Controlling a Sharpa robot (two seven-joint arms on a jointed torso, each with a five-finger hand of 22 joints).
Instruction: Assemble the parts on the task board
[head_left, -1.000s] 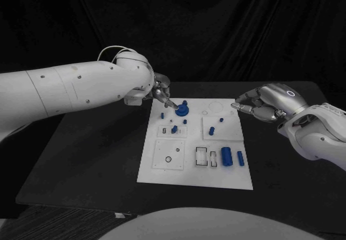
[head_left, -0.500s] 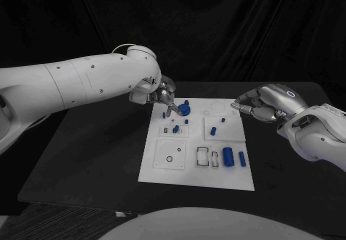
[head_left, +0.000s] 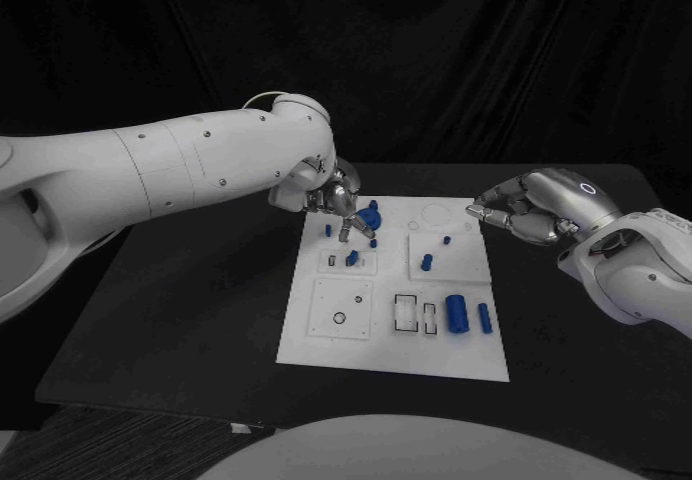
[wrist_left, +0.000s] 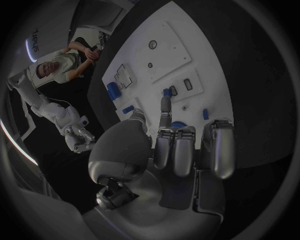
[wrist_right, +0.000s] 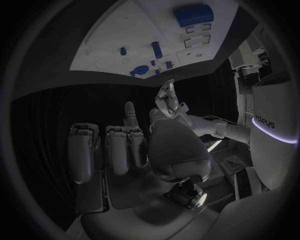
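The job looks partly done, as I judge it: on the board (head_left: 335, 345) several small blue pegs (head_left: 427, 263) stand upright near the far end, while a big cylinder (head_left: 454, 311) and a thin bar (head_left: 483, 318) lie loose at the near right beside two slots (head_left: 405, 313) that look open, and the near-left square shows only a small ring (head_left: 336, 319). So the larger pieces are, I think, yet to be seated. My left hand (head_left: 332, 192) hangs over the far-left corner of the board, fingertips (head_left: 356, 213) pointing down just nearer than the round blue disc (head_left: 368, 216) there, by a small blue peg; in my left wrist view one finger (wrist_left: 165, 106) reaches out past that disc with its tip by the blue peg on the small slotted plate, the others curled in behind it. I cannot tell whether I touch a peg or only hover at it, nor whether anything is pinched. My right hand (head_left: 526, 211) waits off the board's far-right edge, fingers curled in, holding nothing that I can see, well apart from every part.
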